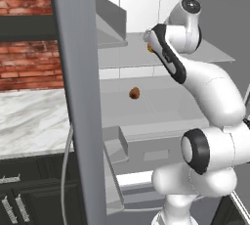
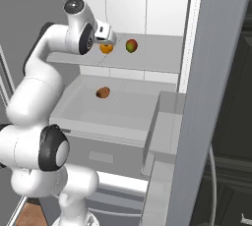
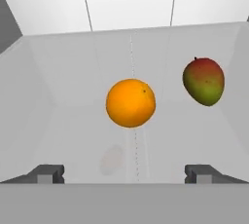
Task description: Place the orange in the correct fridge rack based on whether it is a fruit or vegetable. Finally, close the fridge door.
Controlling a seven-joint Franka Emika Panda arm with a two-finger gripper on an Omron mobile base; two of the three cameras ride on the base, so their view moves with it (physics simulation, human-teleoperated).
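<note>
Gripper (image 3: 124,173) reached into the open fridge at the level of the higher shelf. In the hand view its two dark fingertips (image 3: 48,173) stood wide apart at the bottom, nothing between them.

The orange (image 3: 131,102) sat ahead of the fingertips, free of both, on the fridge rack (image 3: 68,140). The right base view showed it just past the tip of the hand, on the same pale shelf; the left base view gave only a sliver of it, beside the hand.

A red-and-green mango (image 3: 204,81) lay on the same rack, to the right of the orange in the hand view, near it but not touching.

One shelf down, a small brown round item (image 2: 103,92) rested alone, well apart from both fruits.

Fridge door (image 1: 78,97) stood open, its grey edge crossing the foreground of both base views.
</note>
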